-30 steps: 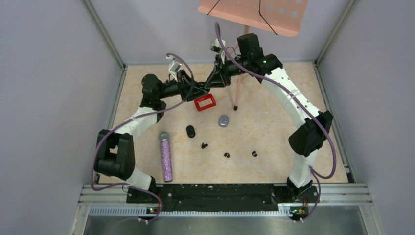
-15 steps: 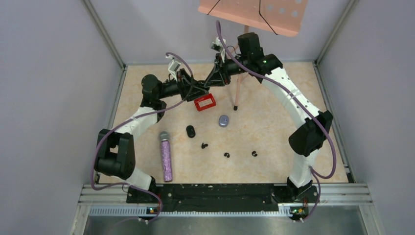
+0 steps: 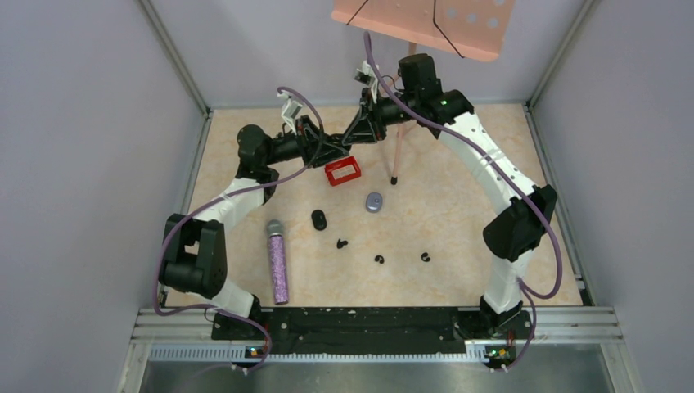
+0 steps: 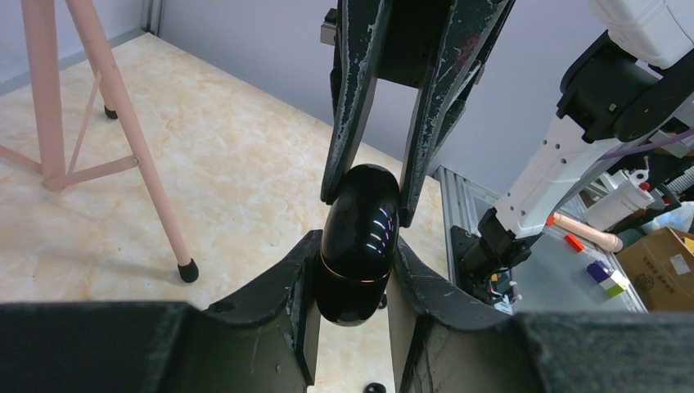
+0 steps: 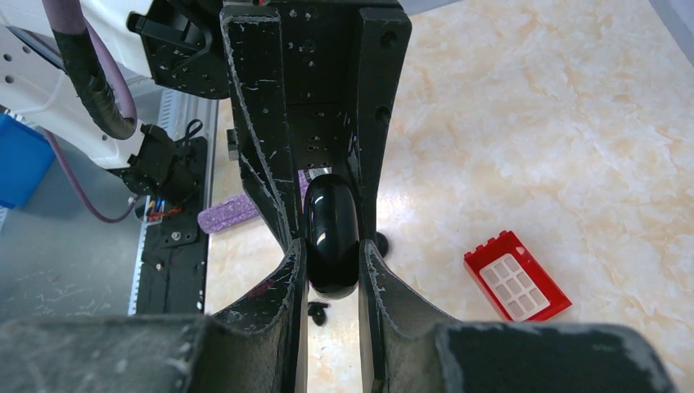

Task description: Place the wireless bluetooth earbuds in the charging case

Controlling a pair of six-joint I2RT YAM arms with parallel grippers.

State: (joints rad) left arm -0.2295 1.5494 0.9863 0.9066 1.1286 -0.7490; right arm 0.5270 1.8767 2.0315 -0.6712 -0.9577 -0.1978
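**Both grippers clamping one black case above the far table**

I am reading the two wrist views for what the top view is hiding. In the left wrist view the left gripper (image 4: 353, 264) is pinching the lower half of the glossy black charging case (image 4: 358, 233), its seam line closed. The right gripper (image 4: 366, 205) is coming in from 12 o'clock and squeezing the upper end. The right wrist view is confirming this: both pairs of fingers are pressing on the same case, which is hanging clear of the table (image 3: 458, 221).

From above, the arms are meeting toward 12 o'clock on the table, and the case itself is not showing there. That view is giving me the black earbuds (image 3: 379, 259), three of them lying loose toward 6 o'clock, well apart from the grippers. The red box (image 3: 343, 171) is sitting just under the meeting point, and the grey oval case (image 3: 374, 201) is lying at its 5 o'clock.
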